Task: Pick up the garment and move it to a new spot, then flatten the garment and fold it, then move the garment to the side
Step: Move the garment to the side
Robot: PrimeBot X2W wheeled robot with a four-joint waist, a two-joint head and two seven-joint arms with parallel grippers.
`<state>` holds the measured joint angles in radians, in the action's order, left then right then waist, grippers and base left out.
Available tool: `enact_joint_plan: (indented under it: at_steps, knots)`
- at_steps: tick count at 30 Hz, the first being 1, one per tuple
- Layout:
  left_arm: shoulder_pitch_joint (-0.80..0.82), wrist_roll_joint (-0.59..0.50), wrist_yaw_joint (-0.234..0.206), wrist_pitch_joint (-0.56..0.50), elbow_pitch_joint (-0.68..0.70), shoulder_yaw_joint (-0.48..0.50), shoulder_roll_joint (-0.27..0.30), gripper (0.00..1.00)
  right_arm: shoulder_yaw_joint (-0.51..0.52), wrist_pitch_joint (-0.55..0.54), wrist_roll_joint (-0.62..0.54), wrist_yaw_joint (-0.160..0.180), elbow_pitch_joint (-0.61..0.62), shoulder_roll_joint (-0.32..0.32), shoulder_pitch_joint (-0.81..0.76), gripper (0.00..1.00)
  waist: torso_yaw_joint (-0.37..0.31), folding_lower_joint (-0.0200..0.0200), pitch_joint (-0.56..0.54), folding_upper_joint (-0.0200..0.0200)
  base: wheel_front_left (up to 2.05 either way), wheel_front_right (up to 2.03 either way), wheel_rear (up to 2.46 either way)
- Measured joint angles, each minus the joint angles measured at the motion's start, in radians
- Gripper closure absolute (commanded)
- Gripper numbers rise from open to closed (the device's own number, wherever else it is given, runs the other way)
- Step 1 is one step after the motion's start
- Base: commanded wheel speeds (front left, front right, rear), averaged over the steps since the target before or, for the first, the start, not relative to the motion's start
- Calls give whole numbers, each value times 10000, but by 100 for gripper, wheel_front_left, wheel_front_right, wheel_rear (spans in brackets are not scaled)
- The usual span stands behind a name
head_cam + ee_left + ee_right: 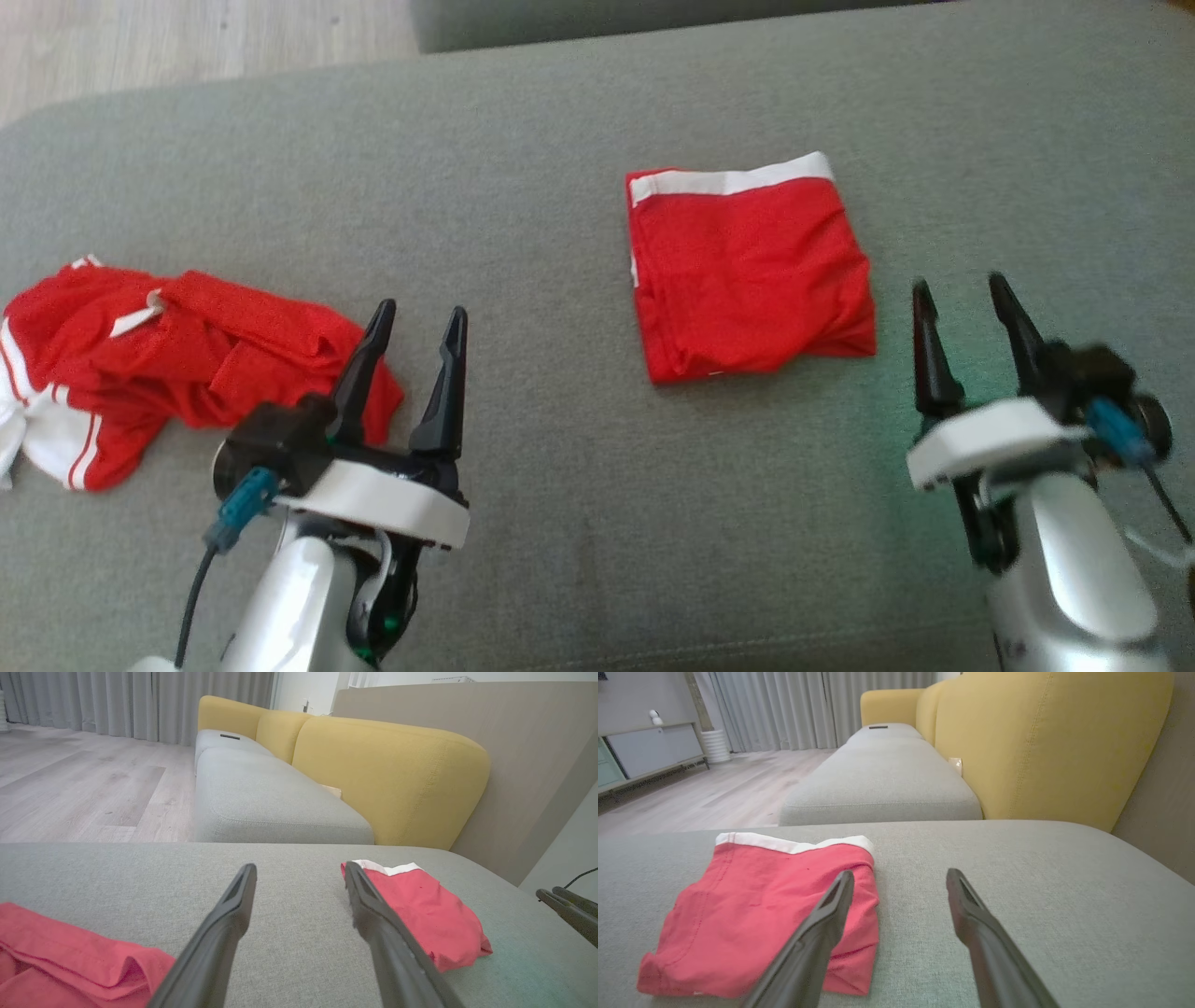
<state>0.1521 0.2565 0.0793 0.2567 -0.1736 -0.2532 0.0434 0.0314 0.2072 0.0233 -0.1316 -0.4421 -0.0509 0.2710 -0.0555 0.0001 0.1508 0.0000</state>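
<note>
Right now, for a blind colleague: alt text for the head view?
A folded red garment with a white band lies on a grey cushion, a crumpled red garment at left. The left claw and right claw stand open, empty.

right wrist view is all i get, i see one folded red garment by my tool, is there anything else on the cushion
Observer: Yes. A second red garment with white stripes lies crumpled at the robot's far left, well apart from the folded red garment.
Operator: where's the left tool
Observer: The left tool is by the crumpled one's right edge, open and holding nothing.
Operator: is my tool touching the folded one
Observer: No. From the head view, the right tool stands to its right, open, with bare grey cushion between them.
</note>
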Motion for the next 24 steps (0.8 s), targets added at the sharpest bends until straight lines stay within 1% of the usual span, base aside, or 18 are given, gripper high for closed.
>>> enact_joint_plan:
  at_steps: [4, 6, 8, 11, 13, 17, 19, 21, 22, 23, 24]
  knots:
    - [218, -2, 12, 0, 19, -127, 0, 0, -240, -341, -132, 0, -497, 8, 818, 0, 192, 0, 274, 0, 0, 0, 0]
    - [327, -6, 17, 0, 17, -240, 0, 0, -213, -669, 192, 0, -871, 6, 1198, 0, 292, 0, 420, 0, 0, 0, 0]
    - [427, -100, 98, 0, 6, -314, -2, 0, -150, -997, 303, 0, -1323, -2, 1523, 0, 405, 1, 565, 0, 0, 0, 0]
    - [558, -117, 100, 0, -8, -366, -2, 0, 19, -1419, 422, 0, -2015, -2, 2012, 0, 591, 0, 789, 0, 0, 0, 0]
    - [647, -119, 100, 0, -12, -364, -2, 0, 73, -1645, 742, 0, -2491, -8, 2362, 0, 709, 1, 943, 0, 0, 0, 0]
    - [776, -174, 104, 0, -42, -368, -2, 0, 190, -2128, 844, 0, -3498, -15, 2999, 0, 903, 1, 1239, 0, 0, 0, 0]
    - [846, -176, 167, 0, -42, -366, -4, 0, 44, -2255, 1168, 0, -3896, -27, 3212, 0, 980, 1, 1353, 0, 0, 0, 0]
    - [853, -176, 178, 0, -42, -357, -4, 0, -205, -2234, 1085, 0, -4109, -90, 3439, 0, 1013, 0, 1429, 0, 0, 0, 0]
    - [853, -176, 178, 0, -42, -345, -4, 0, -359, -2197, 1078, 0, -4211, -125, 3558, 11, 1009, 0, 1446, 0, 0, 0, 0]
    - [853, -178, 178, 0, -44, -336, -4, 0, -550, -2090, 1060, 0, -4316, -150, 3653, 69, 988, 1, 1446, 0, 0, 0, 0]
    - [853, -201, 178, 0, -46, -318, -4, 0, -742, -1954, 915, 0, -4416, -151, 3714, 100, 949, 0, 1435, 0, 0, 0, 0]
